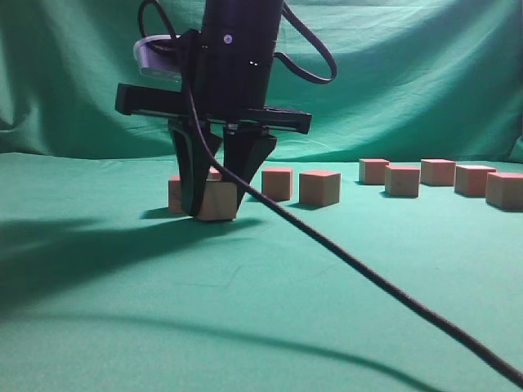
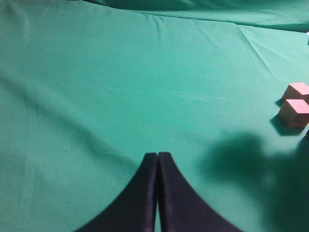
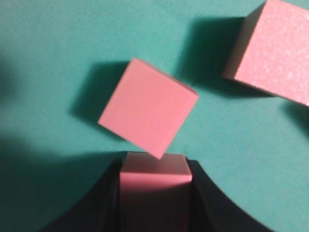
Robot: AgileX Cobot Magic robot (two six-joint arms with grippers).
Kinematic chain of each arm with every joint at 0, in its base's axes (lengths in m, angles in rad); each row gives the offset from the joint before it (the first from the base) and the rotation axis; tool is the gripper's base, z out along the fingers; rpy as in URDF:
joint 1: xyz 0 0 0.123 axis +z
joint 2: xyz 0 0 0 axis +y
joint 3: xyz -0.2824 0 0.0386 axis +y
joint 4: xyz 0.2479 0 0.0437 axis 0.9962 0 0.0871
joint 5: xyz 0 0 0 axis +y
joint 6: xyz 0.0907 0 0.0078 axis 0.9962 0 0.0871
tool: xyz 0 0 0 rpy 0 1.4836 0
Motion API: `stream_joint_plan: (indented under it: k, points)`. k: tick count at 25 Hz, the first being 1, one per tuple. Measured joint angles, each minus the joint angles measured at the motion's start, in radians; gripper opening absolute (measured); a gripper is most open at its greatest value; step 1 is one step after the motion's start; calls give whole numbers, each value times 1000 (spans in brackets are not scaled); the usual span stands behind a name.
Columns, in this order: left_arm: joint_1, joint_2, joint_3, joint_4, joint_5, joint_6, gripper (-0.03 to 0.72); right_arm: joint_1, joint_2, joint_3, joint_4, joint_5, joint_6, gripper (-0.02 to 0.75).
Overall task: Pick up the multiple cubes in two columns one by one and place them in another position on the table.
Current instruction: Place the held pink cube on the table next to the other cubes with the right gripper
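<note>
Green cloth (image 1: 343,310) bears the cube (image 1: 219,200), upright, clamped squarely by right end effector (image 1: 214,208); left end effector (image 2: 158,159) closed, empty.

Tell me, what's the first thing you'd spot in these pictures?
The big black gripper stands at the left of the green table, pinching a block with a pink top. More blocks sit in a line off to the right, and a black cable crosses the front.

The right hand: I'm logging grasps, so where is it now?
In the exterior view the right hand is left of centre, low on the green cloth, closed around a cube beside another cube.
</note>
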Motion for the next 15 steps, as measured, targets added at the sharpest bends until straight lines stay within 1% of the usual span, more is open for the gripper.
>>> stream_joint_plan:
  k: [11,15]
  points:
    - [0,0,0,0,0,0,0,0,1,0,2,-2,-2,270]
    - [0,0,0,0,0,0,0,0,1,0,2,2,-4,422]
